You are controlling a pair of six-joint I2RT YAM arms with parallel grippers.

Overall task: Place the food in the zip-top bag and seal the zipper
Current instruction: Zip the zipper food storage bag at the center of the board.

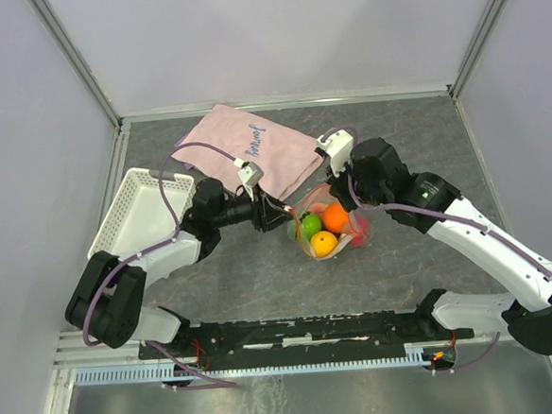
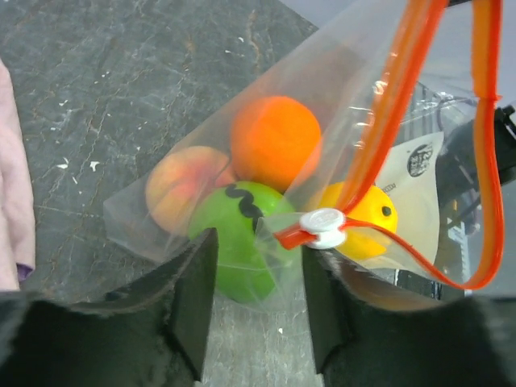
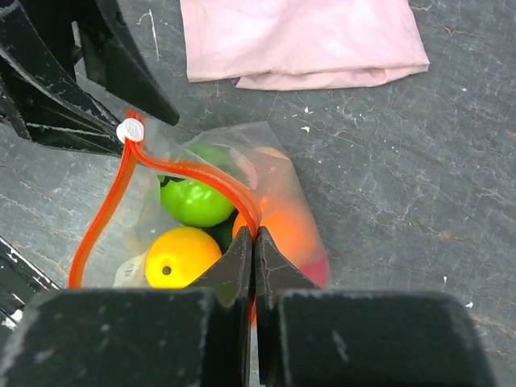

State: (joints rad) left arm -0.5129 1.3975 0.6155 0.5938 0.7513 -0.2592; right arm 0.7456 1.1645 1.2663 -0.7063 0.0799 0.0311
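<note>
The zip-top bag [image 1: 326, 224] stands mid-table with its mouth open. Inside it lies the food: an orange fruit [image 2: 274, 141], a peach one [image 2: 181, 189], a bright green one [image 2: 238, 242] and a yellow-orange one [image 3: 181, 256], with a bit of red [image 3: 318, 270] behind. My right gripper [image 3: 255, 235] is shut on the red-orange zipper [image 3: 205, 173] at the bag's right end and holds the rim up. My left gripper [image 2: 258, 310] is open at the other end. A clear corner of the bag lies between its fingers, and the white slider tab [image 2: 322, 224] sits just above its right finger [image 2: 322, 306].
A pink cloth with blue writing [image 1: 253, 152] lies at the back, just behind the bag. A white slotted basket [image 1: 144, 211] stands at the left beside my left arm. Grey walls close the table on three sides.
</note>
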